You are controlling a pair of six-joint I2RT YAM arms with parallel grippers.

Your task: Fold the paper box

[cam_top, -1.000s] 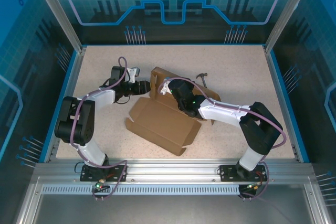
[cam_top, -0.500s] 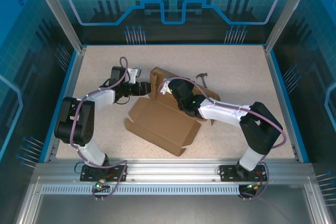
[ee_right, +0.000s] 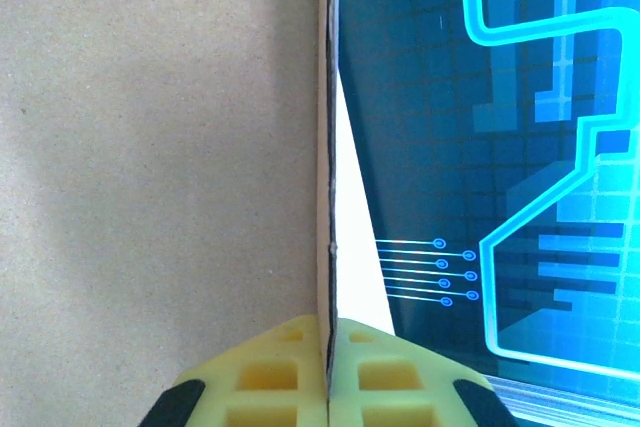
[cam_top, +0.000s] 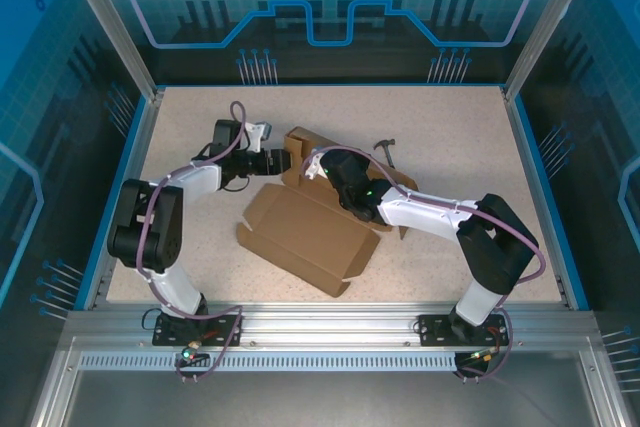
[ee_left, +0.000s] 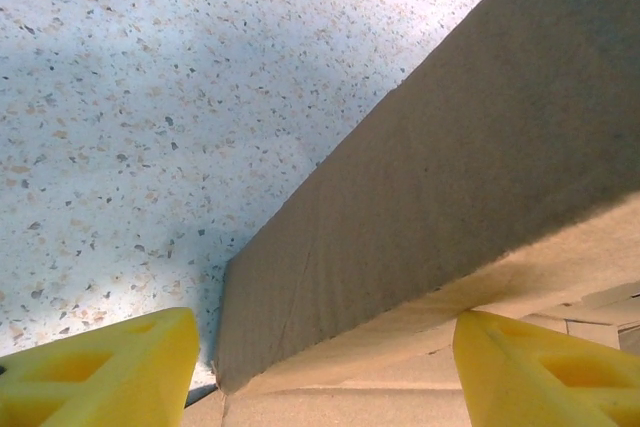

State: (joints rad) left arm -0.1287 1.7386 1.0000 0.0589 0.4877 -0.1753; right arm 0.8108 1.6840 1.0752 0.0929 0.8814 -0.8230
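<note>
Basically got the box (cam_top: 310, 232) lying near the middle of the worktop (cam_top: 450, 127), with the right gripper (ee_right: 328, 332) clamped on a stood-up flap (ee_right: 150, 147) to keep it upright and the left gripper (ee_left: 325, 347) spread wide at a raised side (ee_left: 450, 147), probably lining up a fold.

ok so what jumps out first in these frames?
The brown paper box lies half-folded mid-table, a flap standing up at its far end. The right gripper is shut on a cardboard edge, while the left gripper stands open, a raised cardboard wall in front of its fingers. A small dark hammer lies just behind the box.
</note>
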